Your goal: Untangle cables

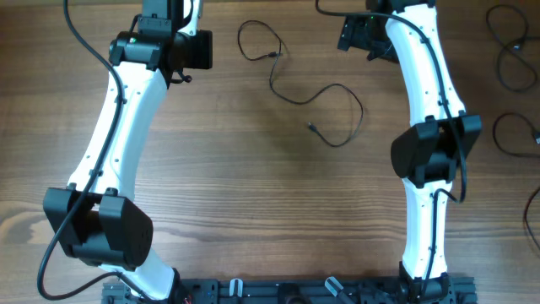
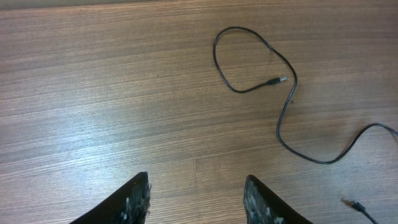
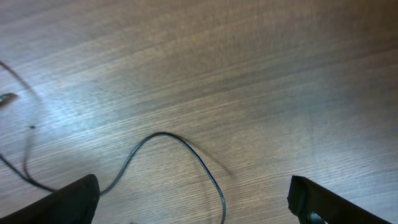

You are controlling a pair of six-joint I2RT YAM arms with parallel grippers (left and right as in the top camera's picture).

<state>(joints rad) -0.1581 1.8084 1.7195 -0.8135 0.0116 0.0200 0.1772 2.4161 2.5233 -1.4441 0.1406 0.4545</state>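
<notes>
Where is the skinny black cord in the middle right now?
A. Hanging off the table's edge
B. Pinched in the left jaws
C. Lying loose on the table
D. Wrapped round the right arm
C: the cord lies loose in curves on the wooden table, and both sets of jaws are open, empty and away from it.

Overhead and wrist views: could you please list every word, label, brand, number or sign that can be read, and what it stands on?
None: no view shows readable text.
The wooden table is bare of print; the thin black cable and its plug carry no legible marking.
The only sign is a small green light on the left arm, without lettering.
</notes>
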